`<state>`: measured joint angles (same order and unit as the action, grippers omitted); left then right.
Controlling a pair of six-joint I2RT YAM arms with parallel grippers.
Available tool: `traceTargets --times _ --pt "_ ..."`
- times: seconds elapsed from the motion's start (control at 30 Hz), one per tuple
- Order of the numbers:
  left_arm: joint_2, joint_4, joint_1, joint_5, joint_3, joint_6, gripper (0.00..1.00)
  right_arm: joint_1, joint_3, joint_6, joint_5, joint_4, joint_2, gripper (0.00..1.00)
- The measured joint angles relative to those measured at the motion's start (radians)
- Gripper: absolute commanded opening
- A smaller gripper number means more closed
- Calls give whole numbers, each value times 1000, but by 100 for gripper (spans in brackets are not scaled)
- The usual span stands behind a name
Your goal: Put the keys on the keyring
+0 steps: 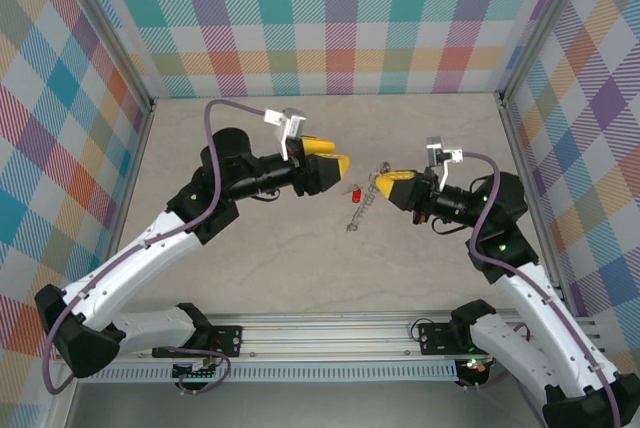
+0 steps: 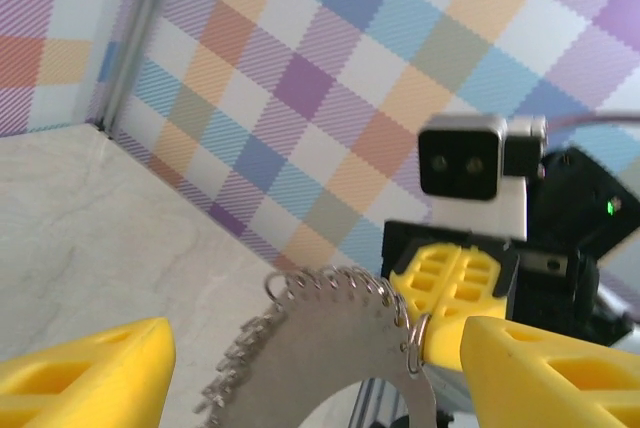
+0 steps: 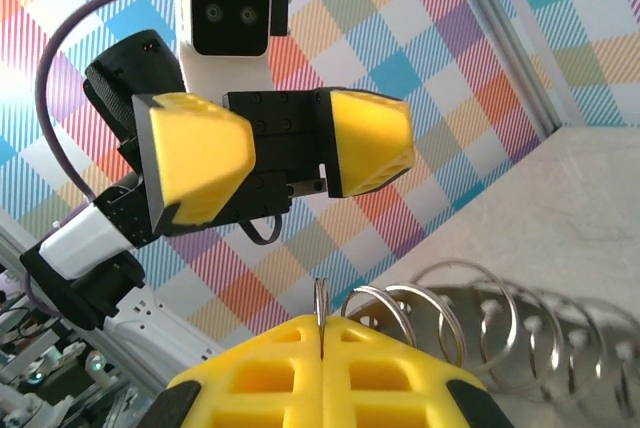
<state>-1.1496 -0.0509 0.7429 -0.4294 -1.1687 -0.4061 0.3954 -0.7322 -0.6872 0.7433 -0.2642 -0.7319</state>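
The keyring [image 1: 363,210], a flat silvery ring with many small wire loops along its rim, hangs over the table between my two grippers. My right gripper [image 1: 381,185] is shut on one small loop [image 3: 320,300] at the keyring's edge [image 3: 520,343], pinched between the yellow pads [image 3: 260,378]. My left gripper [image 1: 343,169] is open, with its yellow fingers [image 2: 90,373] short of the keyring [image 2: 330,348] and not touching it. The key's red tag [image 1: 354,193] shows beside the keyring in the top view. I cannot tell whether it is threaded on.
Checked fabric walls [image 1: 330,18] and metal frame posts [image 1: 515,138] enclose the beige table [image 1: 300,268]. An aluminium rail [image 1: 330,333] with the arm bases runs along the near edge. Both wrists face each other closely at mid-table.
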Motion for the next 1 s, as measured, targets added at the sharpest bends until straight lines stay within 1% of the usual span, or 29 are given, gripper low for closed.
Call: traceTargets --times 0.1,0.3,0.4,0.53,0.7,1.0 --pt "17 0 3 33 19 -43 75 1 32 -30 -32 -43 13 0" --pt "70 11 8 79 42 -78 74 2 29 -61 -83 -73 18 0" --pt "107 7 10 95 60 -89 71 2 21 -77 -93 -87 13 0" --pt "116 -8 15 102 68 -102 63 2 16 -106 -102 -120 -13 0" --pt "55 -8 22 97 50 -97 50 2 0 -130 -117 -141 -40 0" --pt "-22 -38 23 72 14 -85 38 2 -87 -152 -132 -198 -94 0"
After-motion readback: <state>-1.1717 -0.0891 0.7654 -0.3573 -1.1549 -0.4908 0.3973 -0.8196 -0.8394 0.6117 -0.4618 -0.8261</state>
